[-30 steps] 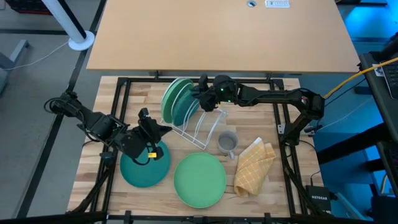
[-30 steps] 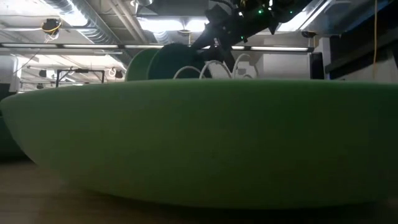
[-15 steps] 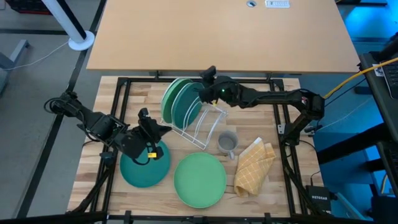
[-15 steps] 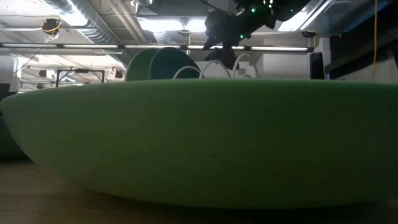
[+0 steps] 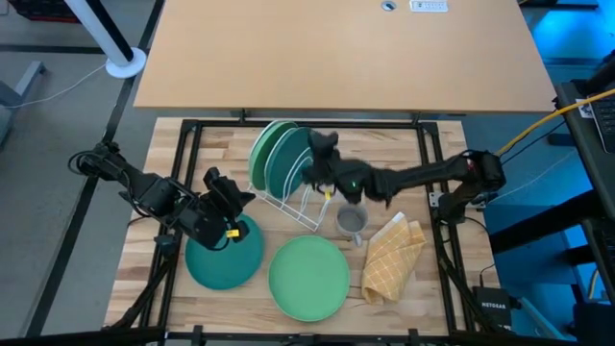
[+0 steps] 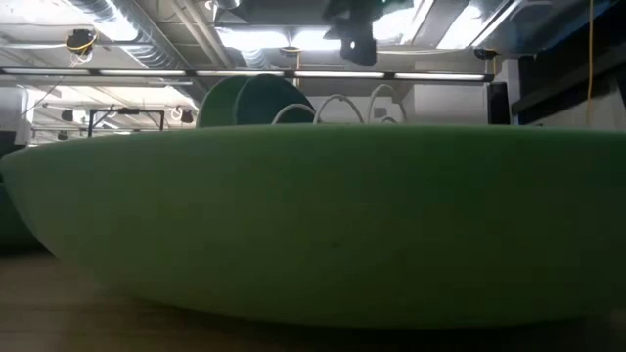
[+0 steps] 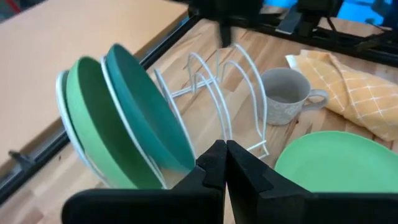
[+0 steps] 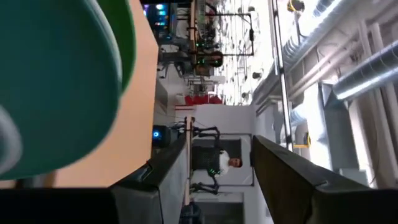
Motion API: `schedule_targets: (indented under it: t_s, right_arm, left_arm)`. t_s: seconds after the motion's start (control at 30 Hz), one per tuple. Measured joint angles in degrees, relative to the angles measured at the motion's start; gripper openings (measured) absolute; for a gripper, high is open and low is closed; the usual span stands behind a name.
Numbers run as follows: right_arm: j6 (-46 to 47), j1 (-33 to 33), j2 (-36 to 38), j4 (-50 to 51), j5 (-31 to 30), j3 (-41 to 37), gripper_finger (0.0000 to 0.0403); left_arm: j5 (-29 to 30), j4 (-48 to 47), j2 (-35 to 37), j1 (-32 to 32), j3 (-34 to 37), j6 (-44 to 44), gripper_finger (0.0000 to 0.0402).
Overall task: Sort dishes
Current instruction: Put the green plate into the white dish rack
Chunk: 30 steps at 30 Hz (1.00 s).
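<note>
A light green plate [image 5: 261, 154] and a teal plate [image 5: 288, 161] stand on edge in the far slots of a white wire rack [image 5: 317, 197]. Both also show in the left wrist view, the light green plate [image 7: 87, 118] and the teal plate [image 7: 149, 112]. A second teal plate [image 5: 224, 258] and a second light green plate [image 5: 308, 279] lie flat on the table near its front edge. My right gripper [image 5: 323, 146] hovers open and empty above the rack, beside the standing teal plate [image 8: 56, 81]. My left gripper [image 5: 240, 195] is shut and empty, above the far rim of the flat teal plate.
A grey cup [image 5: 352, 219] stands right of the rack. A tan waffle cloth [image 5: 392, 255] lies crumpled at the right. A black frame [image 5: 192, 144] edges the wooden table. The near slots of the rack [image 7: 230, 81] hold nothing.
My right gripper has drawn away from the standing teal plate, rising above the rack. The teal plate stays upright in the rack beside the light green one.
</note>
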State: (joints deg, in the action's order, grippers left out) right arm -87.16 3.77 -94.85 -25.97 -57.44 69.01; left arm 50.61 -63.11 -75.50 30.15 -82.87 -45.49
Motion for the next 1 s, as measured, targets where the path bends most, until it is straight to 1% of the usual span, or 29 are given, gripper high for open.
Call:
schedule_targets:
  t_s: [0.1, 0.17, 0.3, 0.4, 0.5, 0.63, 0.87, 1.0]
  right_arm:
    - [2.02, 5.55, 0.00, 0.01, -5.91, 0.00, 0.0182]
    - [4.39, 9.53, 0.00, 0.03, -8.68, 0.00, 0.0182]
    - [13.65, 17.59, 0.02, 1.17, -12.27, 0.00, 0.0182]
    - [22.43, 23.39, 0.04, 2.07, -12.88, 0.00, 0.0182]
    - [29.54, 28.43, 0.07, 2.82, -11.14, 0.02, 0.0182]
    - [39.69, 33.71, 0.09, 6.58, -6.91, 0.02, 0.0182]
    - [67.99, 40.30, 0.09, 16.30, 2.93, 0.07, 0.0182]
    - [85.86, 42.34, 0.09, 18.85, 4.27, 0.07, 0.0182]
  left_arm:
    - [-0.01, -1.54, 0.00, 0.26, 0.00, -2.74, 0.0001]
    - [-0.31, -1.69, 0.00, 0.28, 0.00, -3.37, 0.0001]
    - [-1.07, -2.30, 0.00, 0.29, 0.00, -4.90, 0.0001]
    - [-1.09, -2.27, 0.00, 0.34, 0.00, -6.54, 0.0001]
    - [-1.09, -2.28, 0.02, 0.66, 0.00, -8.42, 0.0001]
    - [-1.11, -2.28, -0.26, 1.87, 0.00, -9.87, 0.0001]
    - [-1.14, -2.08, -2.23, 4.24, 0.00, -9.75, 0.0001]
    - [-1.15, -2.08, -4.05, 5.26, 0.00, -9.67, 0.0001]
